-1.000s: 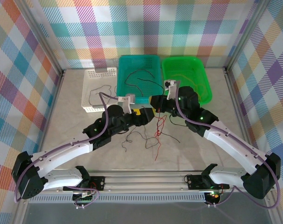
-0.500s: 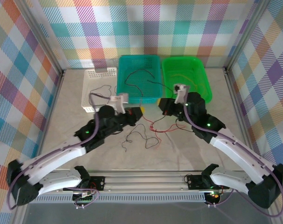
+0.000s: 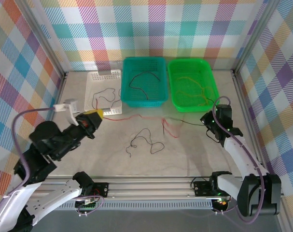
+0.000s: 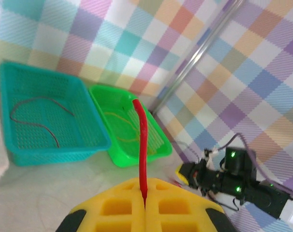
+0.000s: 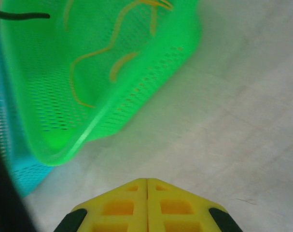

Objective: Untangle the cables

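Jaws of the left arm are clamped on a red cable [image 3: 132,116], which stretches across the surface [image 3: 199,154] toward the right jaws, pressed together just before the green basket [image 3: 194,107]; a black cable [image 3: 145,141] lies loose between.

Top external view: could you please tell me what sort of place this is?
Probably a lab robot test cell: plaid-printed walls on an aluminium frame, two arms bolted to a rail at the table's near edge, and plastic sorting baskets.
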You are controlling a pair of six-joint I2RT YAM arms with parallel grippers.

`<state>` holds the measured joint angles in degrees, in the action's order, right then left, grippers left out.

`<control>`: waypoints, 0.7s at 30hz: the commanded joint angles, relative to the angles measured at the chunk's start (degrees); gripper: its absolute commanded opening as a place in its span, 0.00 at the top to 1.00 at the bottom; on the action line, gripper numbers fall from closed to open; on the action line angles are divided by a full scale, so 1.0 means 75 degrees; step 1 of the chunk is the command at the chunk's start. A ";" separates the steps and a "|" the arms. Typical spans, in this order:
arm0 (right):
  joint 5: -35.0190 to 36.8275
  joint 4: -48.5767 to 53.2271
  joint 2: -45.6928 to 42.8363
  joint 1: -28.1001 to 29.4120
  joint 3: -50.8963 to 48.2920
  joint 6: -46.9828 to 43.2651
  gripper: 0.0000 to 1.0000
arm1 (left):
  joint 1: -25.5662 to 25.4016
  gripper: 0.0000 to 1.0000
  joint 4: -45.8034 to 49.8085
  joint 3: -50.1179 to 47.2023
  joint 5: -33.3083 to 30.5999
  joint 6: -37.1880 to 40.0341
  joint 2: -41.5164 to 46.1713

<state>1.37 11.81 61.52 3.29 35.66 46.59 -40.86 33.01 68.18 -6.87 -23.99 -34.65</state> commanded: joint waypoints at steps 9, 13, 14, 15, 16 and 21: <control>0.1249 0.0364 0.0138 -0.0189 -0.0381 -0.0133 1.00 | 0.0081 1.00 0.0234 0.2681 -0.0708 0.1575 -0.1610; 0.1445 0.0566 0.0550 -0.0506 -0.0542 0.0107 1.00 | 0.0086 1.00 0.0311 0.4193 -0.0489 0.1944 -0.2687; 0.1343 0.0562 0.0714 -0.0667 -0.0625 0.0140 1.00 | 0.0086 1.00 0.0437 0.4630 -0.0458 0.2026 -0.2884; 0.1330 0.0564 0.0854 -0.0787 -0.0723 0.0200 1.00 | 0.0085 1.00 0.0641 0.5121 -0.0517 0.2125 -0.3082; 0.1391 0.0565 0.0940 -0.0852 -0.0811 0.0273 1.00 | 0.0091 1.00 0.0797 0.5518 -0.0606 0.2290 -0.3231; 0.1992 0.0693 0.0549 -0.0927 -0.1083 0.0543 1.00 | 0.0082 1.00 0.1237 0.6400 -0.0861 0.2736 -0.3574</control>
<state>11.33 15.22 67.70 -3.09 27.70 49.12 -40.73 41.82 112.66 -10.46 -7.27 -63.07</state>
